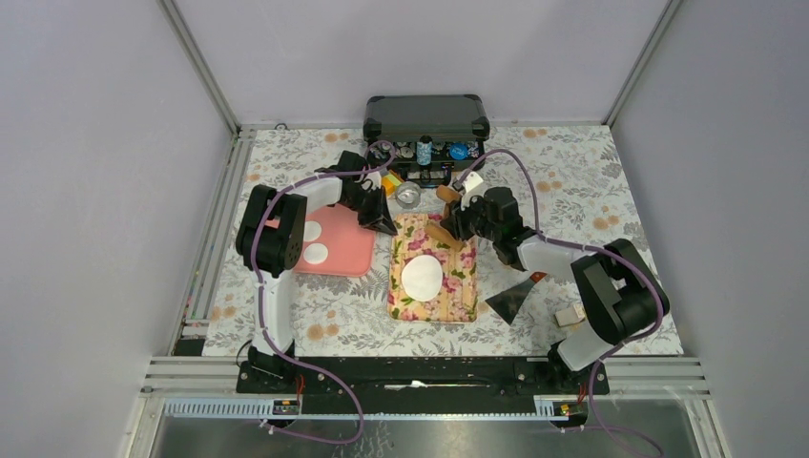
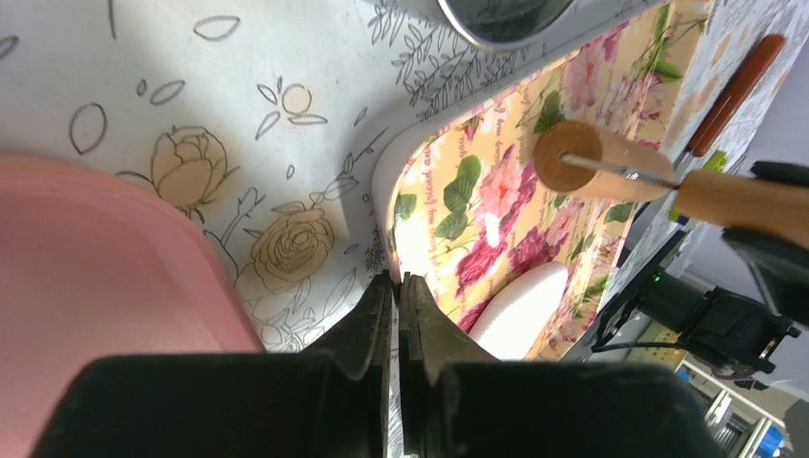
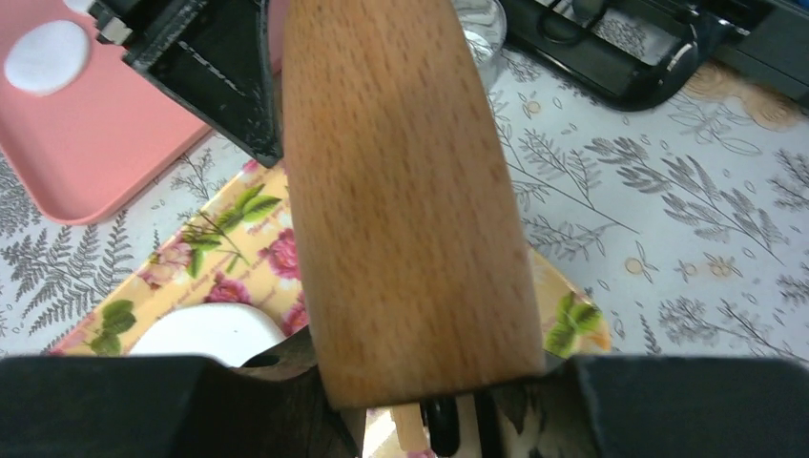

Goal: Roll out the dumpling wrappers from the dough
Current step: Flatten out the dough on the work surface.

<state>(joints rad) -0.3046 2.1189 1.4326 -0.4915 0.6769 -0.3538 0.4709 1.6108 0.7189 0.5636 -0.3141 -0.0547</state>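
Right gripper point(image 1: 465, 221) clamps a wooden rolling pin point(image 3: 410, 191) above the floral board's point(image 1: 458, 307) far edge. Left gripper point(image 2: 395, 303), closed on the board's rim, holds it at its far-left corner. A flattened dough disc point(image 1: 422, 277) lies mid-board. Lowered off-centre, the pin could likely tear it or stick to it.

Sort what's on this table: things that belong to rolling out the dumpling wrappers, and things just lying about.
For the job:
- rolling pin
- floral board
- flattened dough on the board
- pink tray
- two wrappers on the tray

Lying about:
- silver tin
- black case
- small block beside the right arm
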